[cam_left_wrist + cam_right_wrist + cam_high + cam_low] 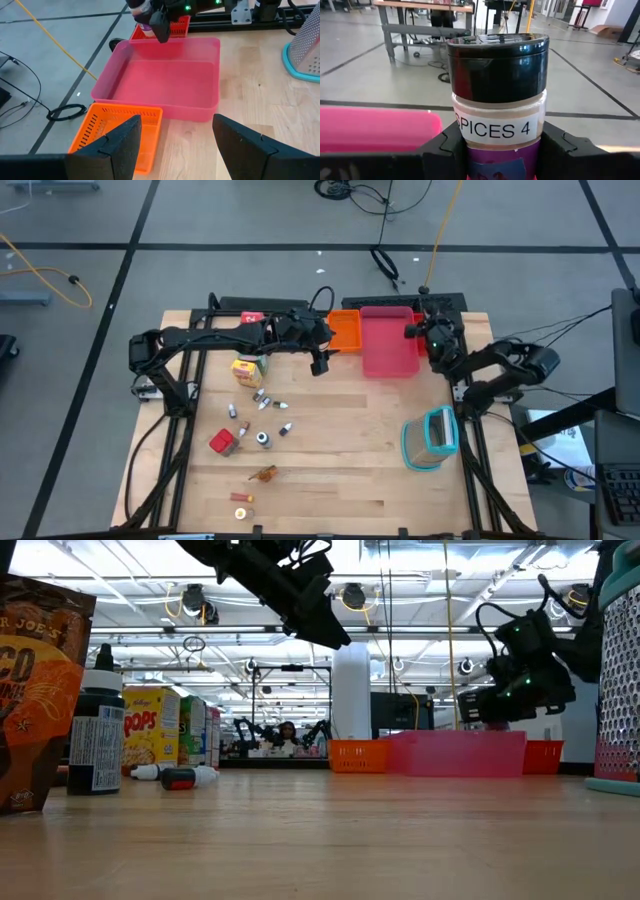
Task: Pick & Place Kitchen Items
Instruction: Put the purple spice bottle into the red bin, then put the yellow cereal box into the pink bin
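Note:
My right gripper (500,150) is shut on a small spice jar (497,85) with a black cap and a "SPICES 4" label. It hangs over the red tray. The left wrist view shows that jar (144,20) beyond the pink tray's far rim. My left gripper (175,145) is open and holds nothing. It hovers at the near side of the orange tray (345,332). A yellow carton (247,370), tiny bottles (262,398), a red cube (222,442) and orange-brown bits (262,474) stand or lie on the table's left half. My right gripper pinches the jar's lower body (500,165), below the label, between its two fingers, one on each side. The jar stands upright in the hold, cap up, lifted clear above the red tray.
A red tray (385,308) lies to the right of the pink one. A teal-rimmed metal grater (430,438) stands at the near right. A red carton (250,318) sits at the far left. Bare wood shows between the small items and the grater.

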